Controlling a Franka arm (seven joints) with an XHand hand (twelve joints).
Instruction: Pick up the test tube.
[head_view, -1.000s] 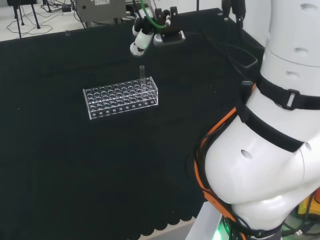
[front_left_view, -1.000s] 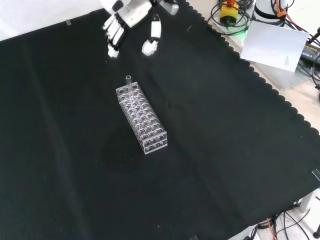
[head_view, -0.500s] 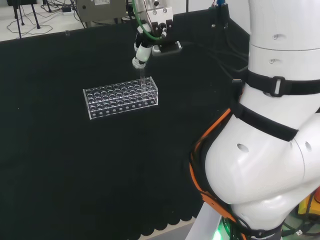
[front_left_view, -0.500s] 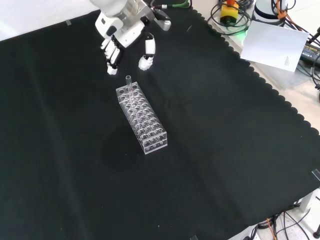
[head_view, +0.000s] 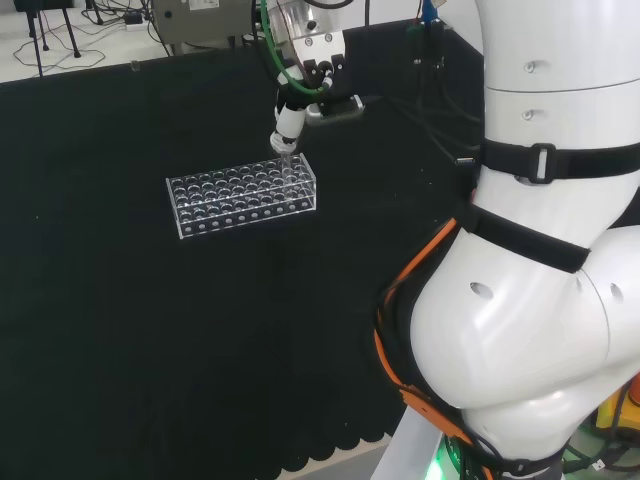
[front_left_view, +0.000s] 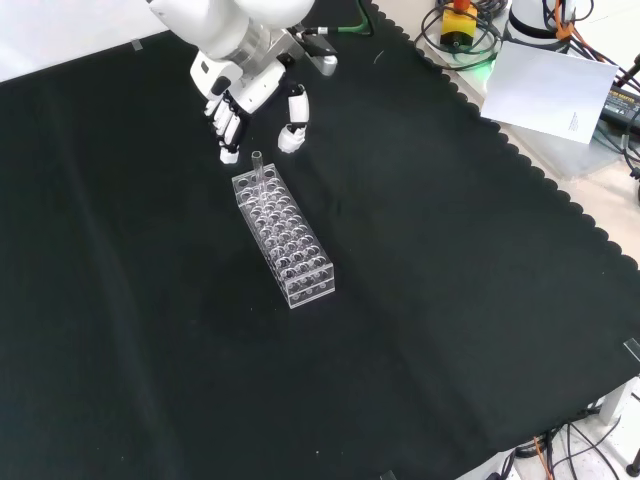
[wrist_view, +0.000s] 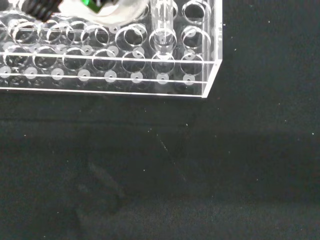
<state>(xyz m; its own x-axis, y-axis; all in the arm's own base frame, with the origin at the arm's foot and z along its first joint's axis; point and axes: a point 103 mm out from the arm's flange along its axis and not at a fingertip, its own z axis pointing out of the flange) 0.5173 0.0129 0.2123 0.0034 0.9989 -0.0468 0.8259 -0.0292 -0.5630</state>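
A clear test tube (front_left_view: 258, 170) stands upright in the far end of a clear plastic rack (front_left_view: 288, 240) in the front view. Just beyond that end, my hand (front_left_view: 243, 82) hovers open, its fingers (front_left_view: 229, 128) hanging on one side of the tube's top and its thumb on the other, neither touching the tube. From the head view, a fingertip (head_view: 285, 132) hangs just above the tube (head_view: 286, 160) at the right end of the rack (head_view: 240, 196). The wrist view has the tube (wrist_view: 162, 22) close up, standing in the rack (wrist_view: 112, 65) near its corner. The rack's other holes look empty.
Black cloth (front_left_view: 420, 300) covers the bench around the rack. In the front view, a white sheet (front_left_view: 548, 88) and cables (front_left_view: 462, 30) lie past the cloth's scalloped edge at the top right. My arm's white links (head_view: 540, 250) fill the right of the head view.
The hand has come down and closer to the rack's end, and its fingers and thumb now flank the tube's top. The tube and rack have not moved.
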